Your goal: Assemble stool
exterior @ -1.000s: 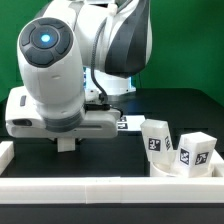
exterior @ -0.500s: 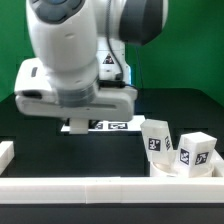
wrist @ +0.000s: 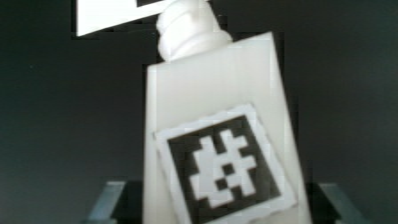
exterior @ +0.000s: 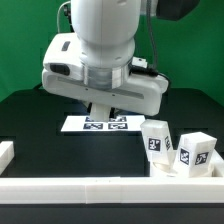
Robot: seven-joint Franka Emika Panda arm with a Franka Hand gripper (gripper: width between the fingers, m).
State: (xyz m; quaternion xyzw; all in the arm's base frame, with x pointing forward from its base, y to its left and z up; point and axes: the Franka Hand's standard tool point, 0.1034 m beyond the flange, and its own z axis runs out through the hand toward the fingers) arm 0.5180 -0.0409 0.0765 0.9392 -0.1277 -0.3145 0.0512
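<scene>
My gripper (exterior: 100, 113) is shut on a white stool leg (exterior: 102, 109) and holds it above the marker board. In the wrist view the leg (wrist: 214, 110) fills the frame, with a black-and-white tag on its face and a narrow threaded end. It sits between the two fingers of the gripper (wrist: 222, 205). Two more legs (exterior: 157, 137) (exterior: 195, 150) stand at the exterior view's right. They stand on the round rimmed disc (exterior: 172, 171), which is mostly hidden behind the front rail.
The marker board (exterior: 122, 125) lies flat on the black table under the hand. A long white rail (exterior: 90, 190) runs along the front, and a short white piece (exterior: 5, 152) sits at the exterior view's left.
The arm has swung from the exterior view's left toward the middle and risen. The marker board is now less covered. The legs on the disc have not moved.
</scene>
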